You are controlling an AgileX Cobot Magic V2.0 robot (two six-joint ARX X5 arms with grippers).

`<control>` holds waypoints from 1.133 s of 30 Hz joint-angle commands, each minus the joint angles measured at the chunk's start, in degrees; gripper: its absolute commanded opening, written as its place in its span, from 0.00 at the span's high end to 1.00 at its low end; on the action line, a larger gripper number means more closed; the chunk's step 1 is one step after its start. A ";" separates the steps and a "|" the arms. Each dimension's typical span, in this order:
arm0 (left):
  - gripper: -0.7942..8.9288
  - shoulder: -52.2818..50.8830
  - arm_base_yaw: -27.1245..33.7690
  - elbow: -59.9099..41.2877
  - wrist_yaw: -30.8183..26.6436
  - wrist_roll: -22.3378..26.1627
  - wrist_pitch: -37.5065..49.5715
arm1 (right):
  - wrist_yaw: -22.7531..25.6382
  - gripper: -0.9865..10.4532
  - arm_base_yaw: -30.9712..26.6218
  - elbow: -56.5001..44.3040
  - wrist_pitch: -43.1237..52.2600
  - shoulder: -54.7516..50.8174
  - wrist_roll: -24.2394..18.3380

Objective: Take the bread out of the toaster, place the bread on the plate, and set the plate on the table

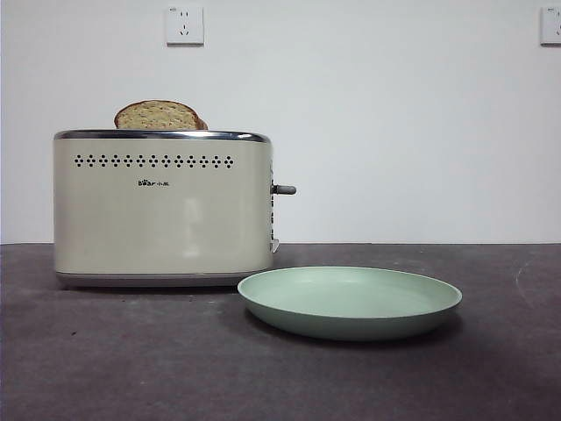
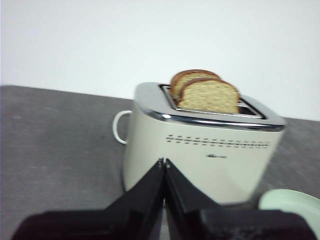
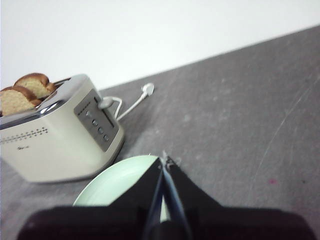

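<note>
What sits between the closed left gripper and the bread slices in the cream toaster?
Nothing: in the left wrist view, the left gripper faces the cream toaster's front wall, with the tan bread slice up in its slot. No object intervenes.

The table [image 1: 105, 368] is stretching wide and flat across the front view, matte dark grey-brown with faint pale scuffs. The toaster [image 1: 162, 206] is standing directly on it toward the left of the front view, upright on its base. The plate [image 1: 349, 302] is lying flat on the table just beside the toaster's lever end, nearer the front camera, its rim close to the toaster's lower corner; whether they are touching cannot be told. A white cord [image 3: 131, 104] is trailing across the table behind the toaster, ending in a pale plug [image 3: 147, 89] lying on the surface.
</note>
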 commanded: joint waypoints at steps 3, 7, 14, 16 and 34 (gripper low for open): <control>0.93 7.23 0.13 9.99 6.58 2.01 -7.72 | -5.55 0.92 0.76 11.15 -9.01 9.29 -5.77; 0.93 13.92 0.13 17.92 12.02 5.73 -15.37 | -10.91 0.92 0.83 21.29 -19.69 17.22 -11.41; 0.93 21.11 0.13 27.67 19.10 11.61 -27.63 | -13.07 0.92 1.03 35.69 -39.43 27.91 -19.93; 0.93 22.12 0.11 29.20 19.82 12.41 -30.47 | -13.09 0.92 1.40 37.83 -43.41 29.75 -22.36; 0.30 22.97 0.11 30.40 19.28 13.49 -33.75 | -14.14 0.38 2.62 38.93 -46.56 31.43 -23.02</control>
